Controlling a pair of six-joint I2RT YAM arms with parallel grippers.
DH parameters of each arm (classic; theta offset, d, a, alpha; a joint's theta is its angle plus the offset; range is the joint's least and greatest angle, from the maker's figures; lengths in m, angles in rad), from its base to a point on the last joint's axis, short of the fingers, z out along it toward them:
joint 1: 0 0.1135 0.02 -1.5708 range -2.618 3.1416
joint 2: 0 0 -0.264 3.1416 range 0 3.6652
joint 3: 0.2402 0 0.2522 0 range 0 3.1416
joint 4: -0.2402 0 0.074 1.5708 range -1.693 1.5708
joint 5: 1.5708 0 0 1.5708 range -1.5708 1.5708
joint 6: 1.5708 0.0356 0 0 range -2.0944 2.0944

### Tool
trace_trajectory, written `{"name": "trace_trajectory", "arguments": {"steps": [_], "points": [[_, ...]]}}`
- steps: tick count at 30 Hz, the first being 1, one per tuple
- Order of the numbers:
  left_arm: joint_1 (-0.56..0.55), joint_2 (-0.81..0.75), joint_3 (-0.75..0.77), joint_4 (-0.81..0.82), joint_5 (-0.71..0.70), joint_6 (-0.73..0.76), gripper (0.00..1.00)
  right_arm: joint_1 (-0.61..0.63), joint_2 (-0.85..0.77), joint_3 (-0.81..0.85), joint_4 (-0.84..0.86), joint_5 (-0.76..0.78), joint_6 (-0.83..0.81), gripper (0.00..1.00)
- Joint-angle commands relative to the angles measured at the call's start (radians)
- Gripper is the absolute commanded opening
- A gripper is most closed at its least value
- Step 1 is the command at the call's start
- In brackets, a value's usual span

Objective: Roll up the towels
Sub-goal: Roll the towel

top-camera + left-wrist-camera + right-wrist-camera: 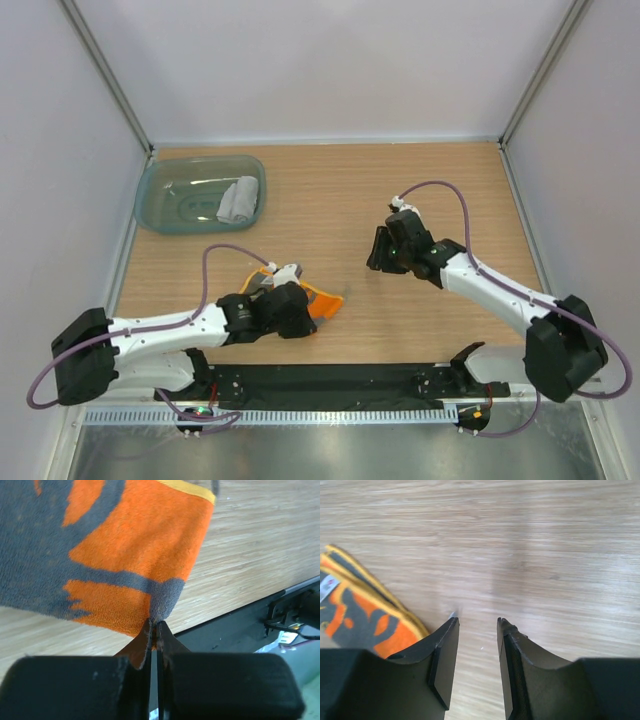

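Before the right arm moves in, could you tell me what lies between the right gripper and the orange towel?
Bare wooden table; the top view shows nothing between the right gripper and the orange towel, which the left gripper pinches.

The orange towel carries grey blotches and a yellow hem. The other towel is plain light grey, the tub translucent teal. The surface is pale woodgrain.
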Motion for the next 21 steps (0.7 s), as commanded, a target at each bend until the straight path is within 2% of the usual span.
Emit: {"name": "trace_trajectory", "arguments": {"steps": [1,4,9,14,21], "points": [[0.020,-0.064,-0.086,0.087,-0.006,-0.223,0.00,0.044,-0.073,0.021,-0.039,0.070,-0.015,0.43],[0.037,-0.144,-0.183,0.179,0.002,-0.272,0.00,0.081,-0.094,0.021,-0.037,0.065,-0.008,0.42],[0.106,-0.255,-0.263,0.141,0.011,-0.343,0.00,0.162,-0.109,0.006,0.028,0.024,-0.017,0.38],[0.224,-0.354,-0.342,0.185,0.134,-0.390,0.00,0.302,-0.117,-0.030,0.148,-0.005,-0.032,0.34],[0.313,-0.385,-0.382,0.084,0.210,-0.497,0.00,0.354,-0.123,-0.122,0.338,-0.162,0.003,0.28]]}}
